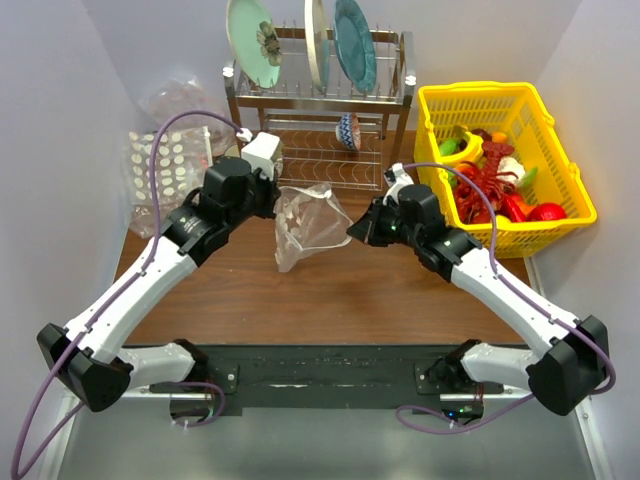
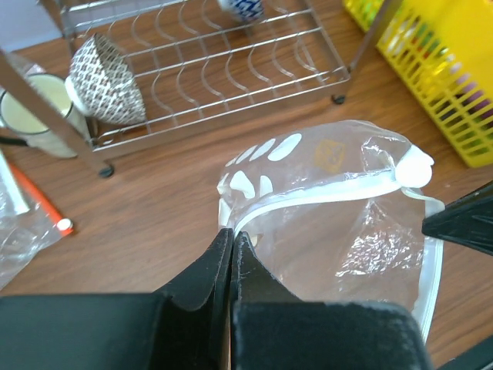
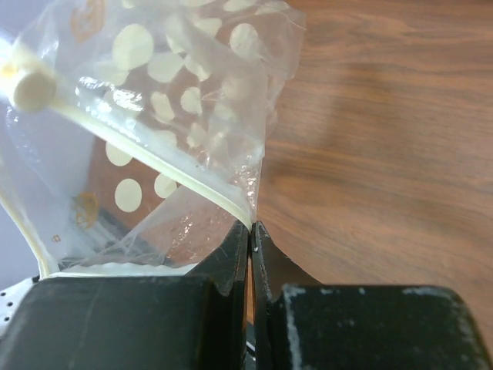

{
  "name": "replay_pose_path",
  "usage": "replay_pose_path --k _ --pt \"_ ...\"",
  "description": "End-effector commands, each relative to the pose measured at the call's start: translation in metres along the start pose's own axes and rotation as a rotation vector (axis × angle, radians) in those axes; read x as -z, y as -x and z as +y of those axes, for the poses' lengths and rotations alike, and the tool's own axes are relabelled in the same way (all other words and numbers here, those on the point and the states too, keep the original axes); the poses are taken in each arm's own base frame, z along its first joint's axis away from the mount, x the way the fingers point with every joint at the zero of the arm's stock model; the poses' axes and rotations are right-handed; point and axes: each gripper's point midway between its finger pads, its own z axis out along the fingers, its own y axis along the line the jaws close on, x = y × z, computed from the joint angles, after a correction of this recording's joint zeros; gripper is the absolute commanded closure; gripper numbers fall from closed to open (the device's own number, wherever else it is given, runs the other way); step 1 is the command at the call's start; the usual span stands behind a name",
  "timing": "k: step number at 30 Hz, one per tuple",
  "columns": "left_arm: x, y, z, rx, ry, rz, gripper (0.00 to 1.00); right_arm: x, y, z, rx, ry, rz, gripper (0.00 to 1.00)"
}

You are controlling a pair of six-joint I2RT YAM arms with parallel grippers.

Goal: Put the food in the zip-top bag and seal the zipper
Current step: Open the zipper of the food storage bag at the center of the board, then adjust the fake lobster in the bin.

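Observation:
The zip-top bag [image 1: 305, 225], clear with pale dots, hangs between both grippers above the wooden table. My left gripper [image 1: 278, 200] is shut on the left end of its mouth, shown in the left wrist view [image 2: 231, 233]. My right gripper [image 1: 352, 230] is shut on the right end, shown in the right wrist view [image 3: 251, 226]. The zipper [image 2: 323, 193] is a white strip with a slider [image 2: 416, 169] at one end; it also shows in the right wrist view [image 3: 154, 158]. The food [image 1: 495, 180] lies in the yellow basket [image 1: 480, 92] at the right. I see no food in the bag.
A metal dish rack [image 1: 320, 100] with plates stands at the back, with a patterned bowl [image 2: 108, 77] and a mug [image 2: 38, 116] at it. A flat dotted pack [image 1: 160, 165] and a wrinkly clear sack [image 1: 185, 100] lie at the back left. An orange marker [image 2: 46, 208] lies nearby.

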Motion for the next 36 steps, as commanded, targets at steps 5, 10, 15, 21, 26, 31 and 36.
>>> replay_pose_path --k 5,10,15,21,26,31,36 --pt "-0.013 -0.017 0.0 -0.053 0.016 0.012 1.0 -0.02 -0.007 -0.007 0.029 -0.039 0.083 0.8" --pt "-0.019 -0.016 -0.007 -0.069 -0.023 0.011 1.0 -0.011 0.005 0.001 0.074 -0.014 0.037 0.62" --pt "-0.027 -0.017 -0.01 -0.082 -0.028 0.05 1.0 0.009 0.03 0.009 0.147 -0.049 -0.012 0.54" --pt "-0.042 -0.027 -0.022 -0.081 -0.082 0.073 1.0 0.047 0.068 0.016 0.222 -0.12 -0.117 0.46" --pt "-0.043 -0.023 -0.019 -0.103 -0.066 0.07 1.0 0.085 0.114 -0.017 0.234 -0.345 -0.233 0.46" --pt "-0.033 -0.001 -0.012 -0.114 -0.029 0.028 1.0 0.117 0.155 -0.053 0.165 -0.498 -0.364 0.47" --pt "-0.021 0.019 0.0 -0.131 0.037 -0.007 1.0 0.137 0.181 -0.09 0.143 -0.695 -0.48 0.47"
